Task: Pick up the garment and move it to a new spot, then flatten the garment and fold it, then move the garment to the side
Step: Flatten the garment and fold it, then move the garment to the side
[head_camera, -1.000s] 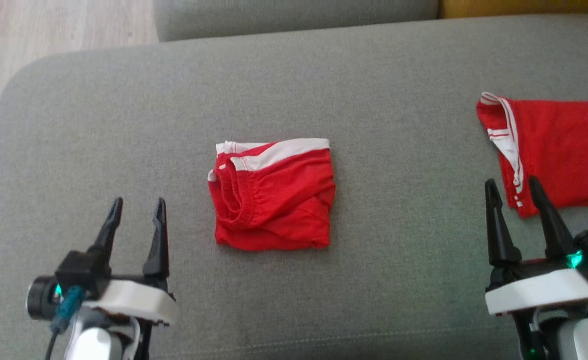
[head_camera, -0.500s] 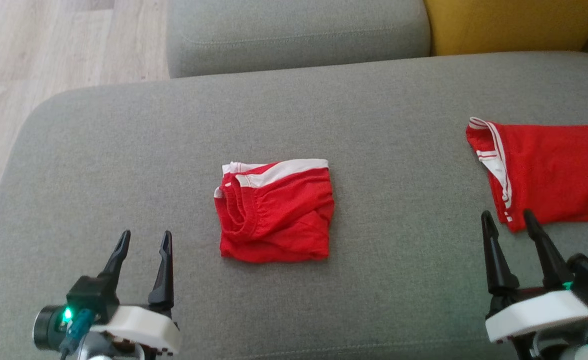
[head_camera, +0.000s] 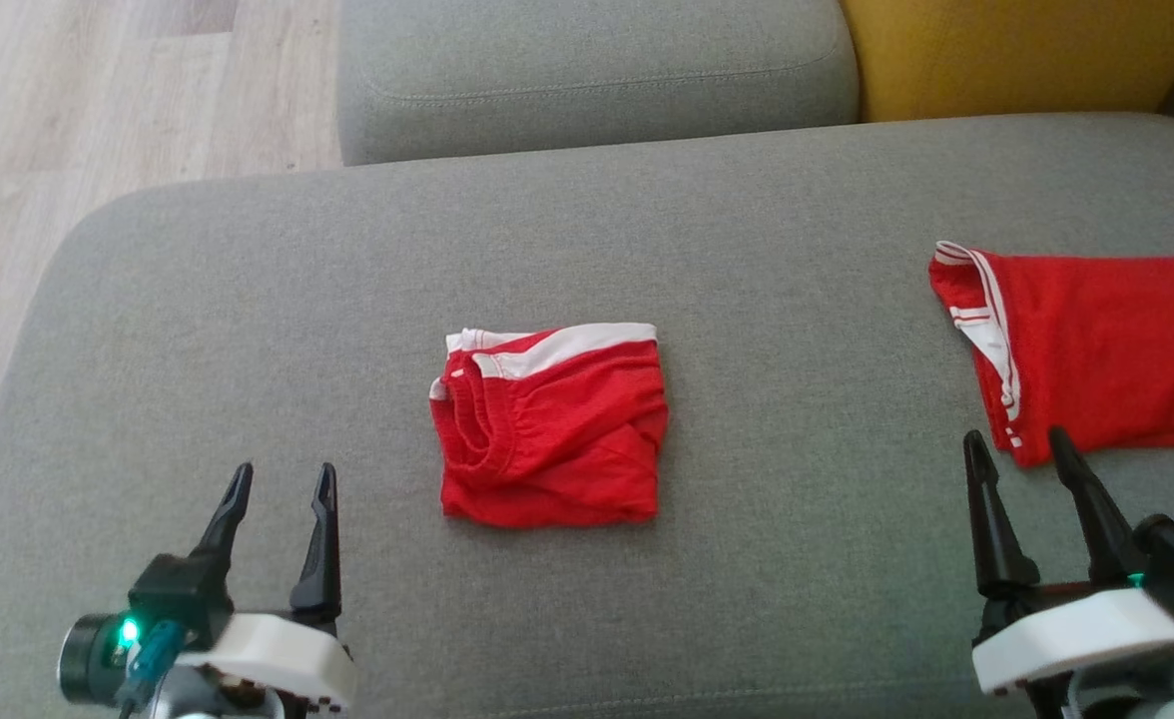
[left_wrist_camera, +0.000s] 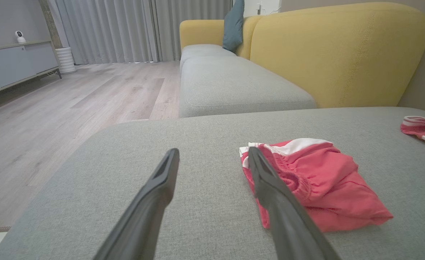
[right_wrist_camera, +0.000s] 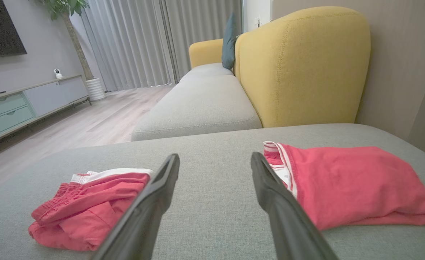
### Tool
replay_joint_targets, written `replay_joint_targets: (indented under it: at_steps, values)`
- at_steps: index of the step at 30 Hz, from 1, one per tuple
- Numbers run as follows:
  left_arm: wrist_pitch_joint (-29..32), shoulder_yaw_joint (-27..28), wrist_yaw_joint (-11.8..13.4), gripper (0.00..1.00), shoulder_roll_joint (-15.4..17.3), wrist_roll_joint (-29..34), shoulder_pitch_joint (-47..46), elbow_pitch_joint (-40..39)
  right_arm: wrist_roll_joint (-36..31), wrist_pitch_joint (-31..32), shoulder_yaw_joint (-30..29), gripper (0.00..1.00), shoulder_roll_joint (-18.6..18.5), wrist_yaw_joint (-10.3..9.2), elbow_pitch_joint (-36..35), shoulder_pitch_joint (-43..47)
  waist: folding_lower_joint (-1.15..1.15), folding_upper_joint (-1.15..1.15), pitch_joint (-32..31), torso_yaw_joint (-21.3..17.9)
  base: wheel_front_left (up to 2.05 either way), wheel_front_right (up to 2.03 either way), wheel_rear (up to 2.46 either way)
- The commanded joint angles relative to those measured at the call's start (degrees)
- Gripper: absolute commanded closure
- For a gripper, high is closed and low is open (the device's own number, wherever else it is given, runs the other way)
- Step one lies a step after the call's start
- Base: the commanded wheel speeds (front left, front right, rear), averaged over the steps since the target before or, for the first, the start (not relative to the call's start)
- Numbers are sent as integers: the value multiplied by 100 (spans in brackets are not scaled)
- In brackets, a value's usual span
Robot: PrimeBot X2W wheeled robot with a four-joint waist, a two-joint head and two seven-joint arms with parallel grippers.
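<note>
Left end effector (head_camera: 285, 469) and right end effector (head_camera: 1016, 435) both released, empty, at near edge of grey sofa cushion (head_camera: 248, 300). Folded red garment (head_camera: 552, 424) lies centre; second red garment (head_camera: 1096, 350) at right. Risk: pinching only the top layer would likely undo the fold when it is moved aside.

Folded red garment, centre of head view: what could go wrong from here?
1. Wrong pick: the right gripper hovers open beside the second red garment, which looks much the same.
2. The folded red garment is loosely layered; pinching only its top layer could undo the fold when lifted.
</note>
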Motion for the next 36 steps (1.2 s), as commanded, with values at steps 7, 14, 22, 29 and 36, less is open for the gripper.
replay_joint_targets:
  at_steps: [7, 14, 22, 29, 36]
  values:
    - [-26, 156, 73, 0, 120, -12, -242, -170, -20, 54, 107, 0, -37, -4, -269, -132, 0, 0, 27, 30, 0, 0, 0]
    - [-71, 112, 95, 0, 122, -21, -280, -152, -25, 74, 86, 0, -31, -4, -273, -114, 0, 0, 47, 62, 0, 0, 0]
    - [-143, 32, 110, 0, 101, -5, -394, -162, -9, 114, 27, 0, -29, -4, -184, -149, 0, 0, 82, 214, 0, 0, 0]
    - [-305, -47, 77, 0, 64, 14, -744, -169, 67, 235, -57, 0, -65, -4, 162, -303, 0, 0, 342, 687, 0, 0, 0]
    - [-463, -167, 42, 0, -81, 13, -1173, -181, 212, 347, 110, 0, -155, -4, 900, -857, 0, 0, 739, 1285, 0, 0, 0]
